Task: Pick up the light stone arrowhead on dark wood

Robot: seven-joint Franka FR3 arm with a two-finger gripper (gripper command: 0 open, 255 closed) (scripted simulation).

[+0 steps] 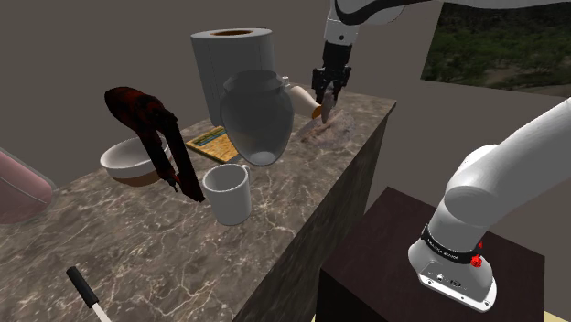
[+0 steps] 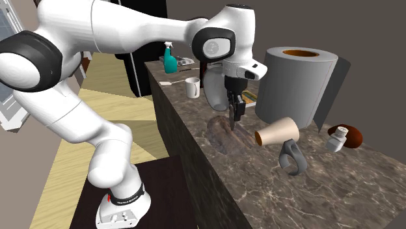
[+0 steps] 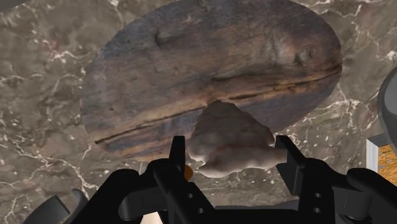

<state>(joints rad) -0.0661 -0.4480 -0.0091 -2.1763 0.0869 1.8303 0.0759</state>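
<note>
Pale stone arrowhead [image 3: 232, 143] lies at the edge of the dark wood disc [image 3: 210, 70], on the side nearest the gripper [image 3: 230, 146]. The disc rests flat on the marble counter [image 3: 38, 95]. Over this edge of the disc the gripper points down with its jaws spread, one on each side of the arrowhead and close to its flanks, probably so that closing them pinches the stone across its width. A firm grip is not yet visible
</note>
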